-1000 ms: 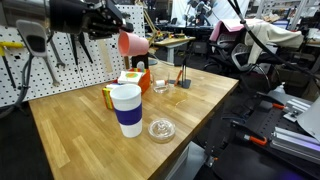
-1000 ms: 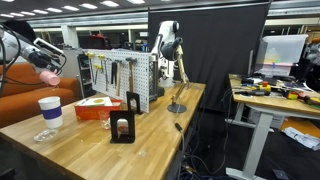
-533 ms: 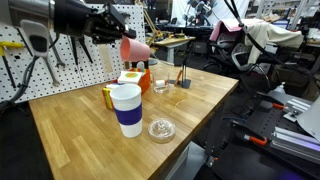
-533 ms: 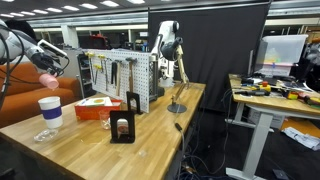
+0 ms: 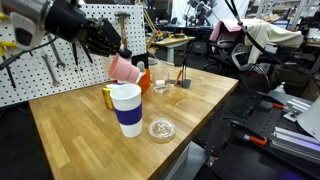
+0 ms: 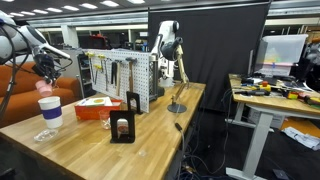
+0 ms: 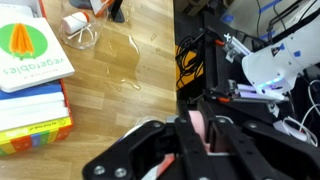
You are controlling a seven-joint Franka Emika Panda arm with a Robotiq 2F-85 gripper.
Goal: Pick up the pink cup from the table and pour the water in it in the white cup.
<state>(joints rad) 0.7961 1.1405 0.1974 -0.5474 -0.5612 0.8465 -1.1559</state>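
Note:
My gripper [image 5: 124, 55] is shut on the pink cup [image 5: 124, 69] and holds it tilted, mouth up, just above the rim of the white cup [image 5: 126, 108], a tall tumbler with a dark-blue band standing on the light-wood table [image 5: 70, 130]. In an exterior view the pink cup [image 6: 44, 87] hangs right over the white cup [image 6: 50, 111]. In the wrist view the cup's pink wall [image 7: 198, 133] shows pinched between my black fingers [image 7: 217, 148]. No water stream is visible.
A clear glass dish [image 5: 161, 129] lies in front of the white cup. A yellow-spined book [image 5: 106, 96] and an orange box [image 5: 133, 78] stand behind it. A pegboard [image 5: 50, 70] backs the table. A black stand [image 6: 123, 122] sits mid-table.
My gripper has moved down and toward the white cup with the pink cup, which now tilts back towards upright, mouth up, close over the white cup's rim.

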